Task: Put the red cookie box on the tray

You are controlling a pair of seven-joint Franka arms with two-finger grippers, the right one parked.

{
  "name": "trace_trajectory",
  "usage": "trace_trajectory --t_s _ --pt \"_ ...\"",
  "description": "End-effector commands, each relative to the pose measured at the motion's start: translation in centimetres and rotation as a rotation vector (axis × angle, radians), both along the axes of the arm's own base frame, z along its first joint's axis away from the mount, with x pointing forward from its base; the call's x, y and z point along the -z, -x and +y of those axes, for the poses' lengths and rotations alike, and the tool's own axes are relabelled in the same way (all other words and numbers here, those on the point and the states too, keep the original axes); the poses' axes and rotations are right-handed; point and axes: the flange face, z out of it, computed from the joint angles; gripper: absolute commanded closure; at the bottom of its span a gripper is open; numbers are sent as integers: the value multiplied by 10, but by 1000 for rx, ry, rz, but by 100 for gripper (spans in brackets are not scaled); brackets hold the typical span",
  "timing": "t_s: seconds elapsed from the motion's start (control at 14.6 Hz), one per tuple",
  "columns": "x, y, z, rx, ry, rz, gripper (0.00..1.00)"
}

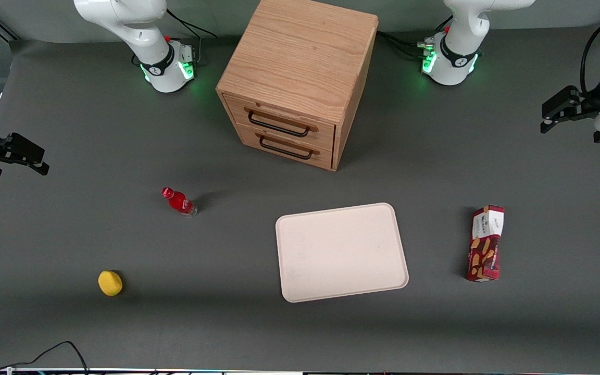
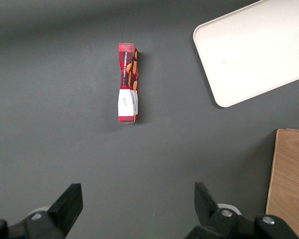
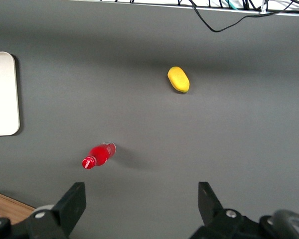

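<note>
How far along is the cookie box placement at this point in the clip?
Nothing is done yet: the red cookie box lies on the table beside the tray, apart from it, and the tray holds nothing. In hand: the left gripper hangs open above the table, short of the box, touching nothing. Left: reach, grasp, lift, carry to the tray, release.

The front camera looks steeply down on the whole surface (image 1: pixel 71 130). Both wrist cameras look down from high up; left-wrist and front views share the tray (image 1: pixel 341 252) (image 2: pixel 254 55).
</note>
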Motion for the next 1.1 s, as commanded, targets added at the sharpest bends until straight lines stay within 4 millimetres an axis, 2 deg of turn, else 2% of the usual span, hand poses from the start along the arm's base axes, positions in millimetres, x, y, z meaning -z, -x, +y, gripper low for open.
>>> trace_trajectory --t_s 0.0,0.14,0.27,0.34,0.55,0.69,0.82,0.96,1.03 --pt "-10 -4 6 10 -7 1 0" --pt "-12 -4 12 31 -11 -4 0" --pt "-11 -5 35 34 6 -4 0" --pt "-9 -8 40 25 7 -11 0" --pt "11 -35 38 10 6 3 0" --pt "45 -75 27 -20 -1 39 0" --pt "91 -112 16 -86 -5 87 0" --pt "131 -141 14 -67 -26 70 0" --pt "155 -154 -1 -50 -63 48 0"
